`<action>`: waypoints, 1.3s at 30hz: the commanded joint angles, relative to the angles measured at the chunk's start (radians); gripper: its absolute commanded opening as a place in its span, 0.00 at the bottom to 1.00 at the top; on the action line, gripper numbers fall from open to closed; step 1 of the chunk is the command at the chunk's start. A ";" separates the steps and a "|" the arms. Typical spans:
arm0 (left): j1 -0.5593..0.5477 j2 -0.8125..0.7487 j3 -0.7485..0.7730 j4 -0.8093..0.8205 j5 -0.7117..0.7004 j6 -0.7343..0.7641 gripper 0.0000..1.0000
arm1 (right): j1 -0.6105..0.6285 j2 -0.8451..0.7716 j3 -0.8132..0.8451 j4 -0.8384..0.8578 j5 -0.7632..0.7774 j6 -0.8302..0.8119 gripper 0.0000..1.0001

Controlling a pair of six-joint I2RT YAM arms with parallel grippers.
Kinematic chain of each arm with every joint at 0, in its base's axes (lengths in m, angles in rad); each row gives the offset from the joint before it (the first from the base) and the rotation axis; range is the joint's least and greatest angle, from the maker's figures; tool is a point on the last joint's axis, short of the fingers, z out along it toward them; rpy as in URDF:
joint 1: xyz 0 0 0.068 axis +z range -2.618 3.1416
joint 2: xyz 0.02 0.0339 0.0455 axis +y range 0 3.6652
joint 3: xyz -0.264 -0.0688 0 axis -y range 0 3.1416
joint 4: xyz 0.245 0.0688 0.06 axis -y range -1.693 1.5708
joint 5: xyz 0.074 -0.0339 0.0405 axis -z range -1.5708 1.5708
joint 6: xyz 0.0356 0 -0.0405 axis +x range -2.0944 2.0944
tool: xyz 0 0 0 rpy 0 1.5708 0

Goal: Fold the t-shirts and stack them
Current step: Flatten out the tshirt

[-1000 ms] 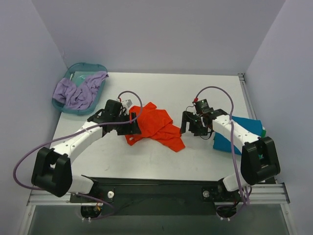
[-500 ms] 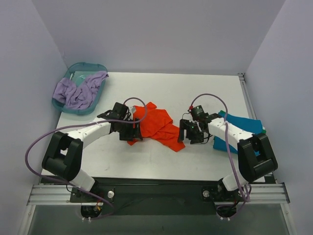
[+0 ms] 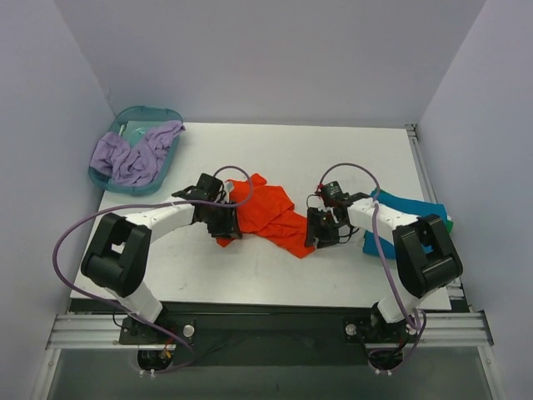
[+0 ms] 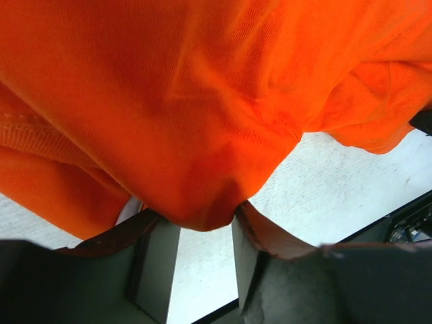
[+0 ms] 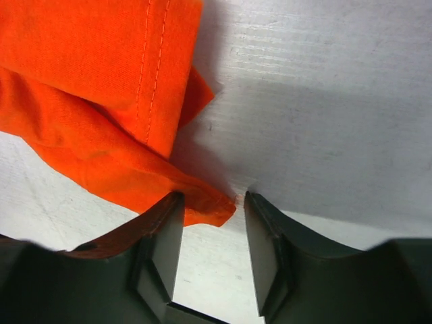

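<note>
The white worktop (image 3: pixel 275 146) carried everything I could see. The orange-red t-shirt (image 3: pixel 266 212) lay rumpled on it between my two grippers, its left edge under the left gripper (image 4: pixel 202 224) and its lower right corner at the right gripper (image 5: pixel 209 202). Well off to the left of the left gripper and farther from me sat a teal basin (image 3: pixel 104 182) holding a lilac cloth (image 3: pixel 133 154). Just right of the right gripper lay the folded teal-blue t-shirt (image 3: pixel 416 212), with a sliver of the green t-shirt (image 3: pixel 449 223) at its far side. A fold of orange cloth filled the gap in the left gripper; I couldn't tell whether it was clamped. The right gripper was still closing, the hem corner touching only one finger (image 5: pixel 158 250).
</note>
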 commanded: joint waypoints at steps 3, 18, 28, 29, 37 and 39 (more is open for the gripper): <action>0.006 0.015 0.055 0.049 0.023 -0.007 0.35 | 0.011 0.041 0.025 -0.026 -0.062 -0.023 0.36; 0.193 0.131 0.519 -0.018 0.124 -0.010 0.00 | -0.140 0.035 0.454 -0.325 0.090 -0.123 0.00; 0.437 -0.012 0.730 0.023 0.269 -0.131 0.00 | -0.219 -0.094 0.827 -0.474 0.292 -0.190 0.00; 0.468 -0.052 0.672 0.034 0.281 -0.148 0.00 | -0.217 -0.114 0.789 -0.470 0.306 -0.182 0.00; 0.686 -0.491 -0.027 -0.175 0.096 -0.061 0.34 | -0.216 -0.341 0.257 -0.402 0.338 -0.112 0.00; 0.687 -0.530 -0.077 -0.242 0.057 -0.033 0.48 | -0.216 -0.326 0.141 -0.394 0.317 -0.097 0.00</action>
